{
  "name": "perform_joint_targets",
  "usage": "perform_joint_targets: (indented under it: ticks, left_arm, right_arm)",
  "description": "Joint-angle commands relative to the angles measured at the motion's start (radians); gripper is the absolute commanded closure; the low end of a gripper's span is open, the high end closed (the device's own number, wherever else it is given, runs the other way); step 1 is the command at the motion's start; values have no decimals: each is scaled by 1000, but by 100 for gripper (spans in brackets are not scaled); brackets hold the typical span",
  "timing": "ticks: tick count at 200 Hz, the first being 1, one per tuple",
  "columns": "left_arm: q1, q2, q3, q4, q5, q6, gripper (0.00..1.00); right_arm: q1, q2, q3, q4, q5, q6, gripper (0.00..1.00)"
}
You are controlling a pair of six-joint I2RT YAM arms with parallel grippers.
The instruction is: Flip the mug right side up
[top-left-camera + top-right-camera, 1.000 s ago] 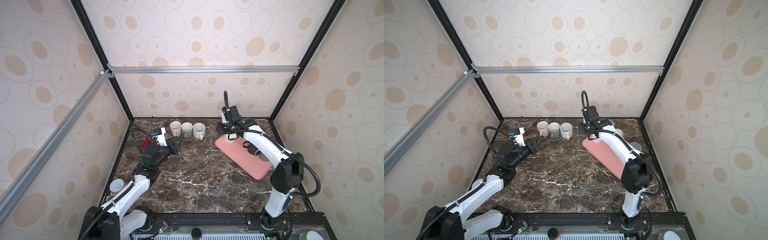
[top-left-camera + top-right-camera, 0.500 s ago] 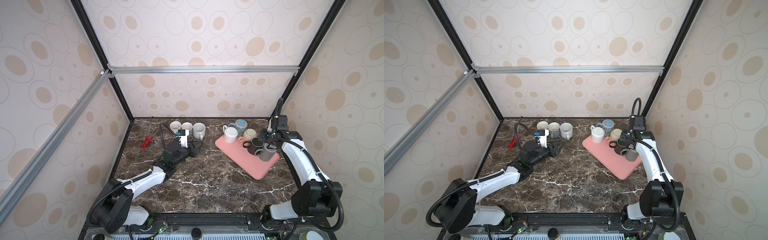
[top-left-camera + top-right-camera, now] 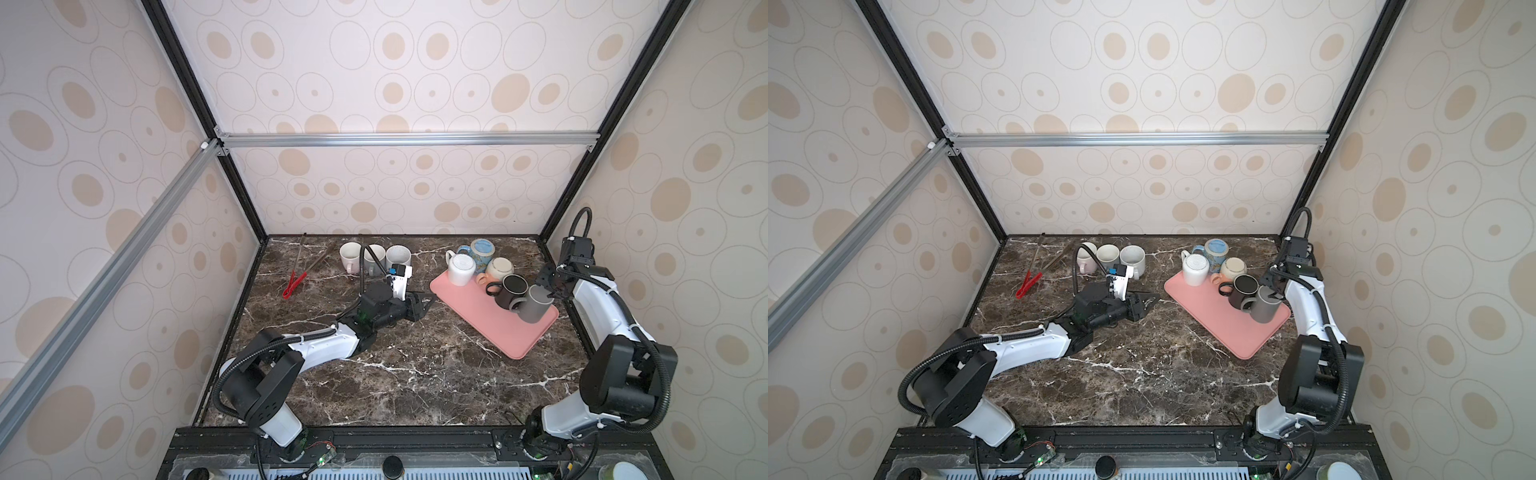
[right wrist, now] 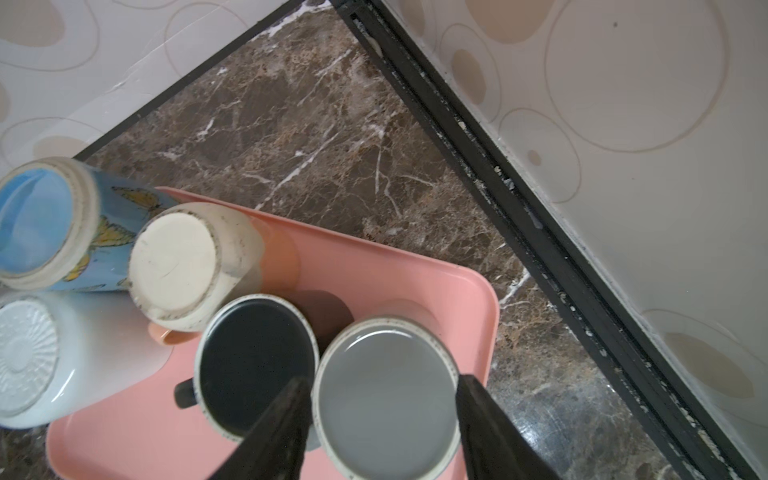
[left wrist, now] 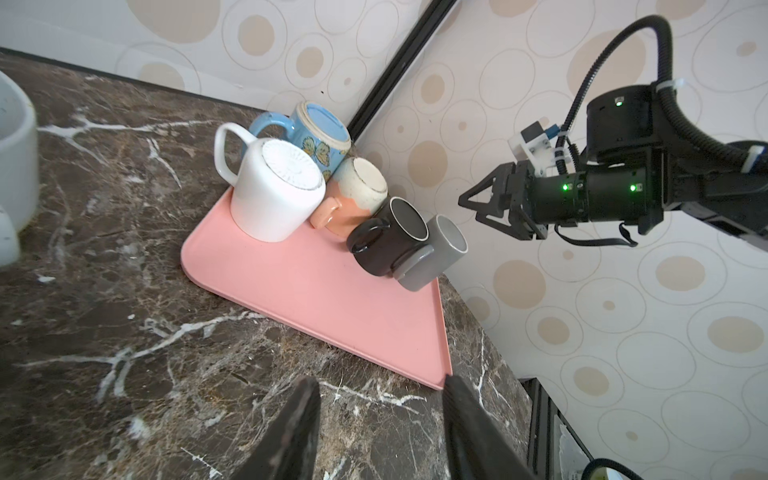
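Several mugs stand upside down on a pink tray at the back right. The grey mug is nearest the right wall, with a black mug touching its side. My right gripper hovers just above the grey mug's upturned base, open, one finger to each side. My left gripper is high over the table by the tray's left edge, open and empty. White, blue and cream mugs fill the tray's far end.
Three upright white mugs line the back wall behind my left arm. Red-handled tongs lie at the back left. The black frame rail and the right wall run close beside the tray and my right arm.
My right arm swung from the tray's far left end to above the grey mug, and its jaws spread wider. My left arm reached rightward toward the tray.
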Motion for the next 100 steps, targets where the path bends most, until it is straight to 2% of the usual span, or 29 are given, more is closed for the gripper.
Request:
perform_joint_targets:
  ticks: [1, 17, 33, 63, 100]
  left_arm:
    - [-8, 14, 57, 36, 42, 13, 51]
    - [-8, 19, 58, 30, 44, 21, 51]
    - [-8, 24, 58, 22, 43, 30, 51]
    - [-9, 39, 66, 18, 55, 30, 51]
    - [-8, 60, 77, 20, 63, 28, 51]
  right_arm:
    - [-9, 53, 35, 10, 62, -18, 40]
    - [-23, 92, 60, 9, 35, -26, 40]
    - [-37, 135, 85, 21, -51, -40, 41]
    - [-41, 216, 170, -59, -121, -49, 46]
    - [-39, 211, 128, -53, -214, -29, 52]
